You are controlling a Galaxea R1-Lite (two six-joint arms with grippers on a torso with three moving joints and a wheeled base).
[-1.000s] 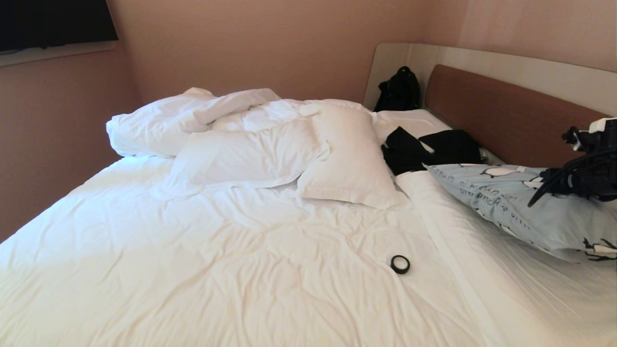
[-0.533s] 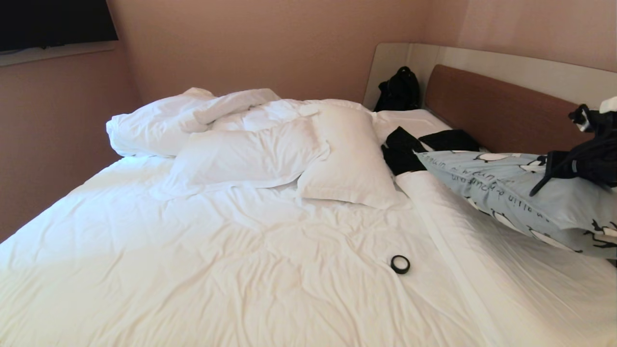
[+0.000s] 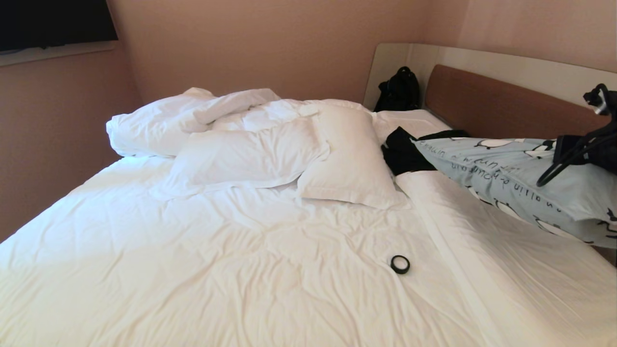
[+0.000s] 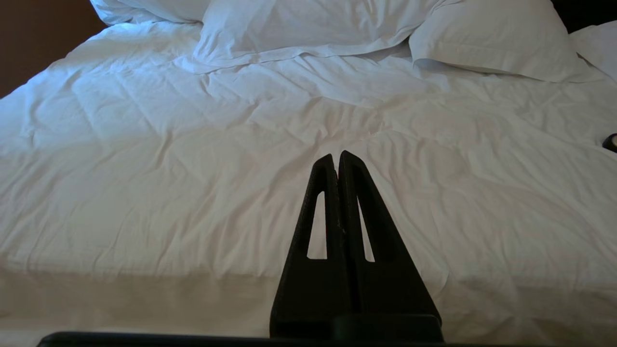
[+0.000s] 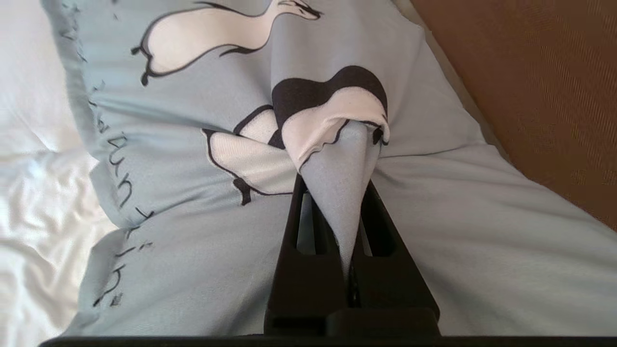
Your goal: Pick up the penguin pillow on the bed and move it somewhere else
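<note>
The penguin pillow [image 3: 506,173] is pale blue with black-and-white penguins and dark lettering. It hangs tilted above the right side of the bed [image 3: 241,270], close to the headboard. My right gripper [image 3: 561,156] is shut on a bunched fold of the pillow's cover; in the right wrist view the fabric of the pillow [image 5: 193,101] is pinched between the black fingers of the gripper [image 5: 336,185]. My left gripper [image 4: 337,156] is shut and empty, held still over the near part of the white bed sheet [image 4: 144,168], outside the head view.
Two white pillows [image 3: 250,154] [image 3: 352,154] and a rumpled duvet [image 3: 159,120] lie at the far side. A black ring [image 3: 400,264] sits on the sheet. Black clothing [image 3: 402,152] lies by the brown headboard [image 3: 491,106], with a black bag [image 3: 399,90] in the corner.
My right gripper has risen with the penguin pillow, lifting it higher off the bed, so it now covers more of the black clothing. The left arm has not moved.
</note>
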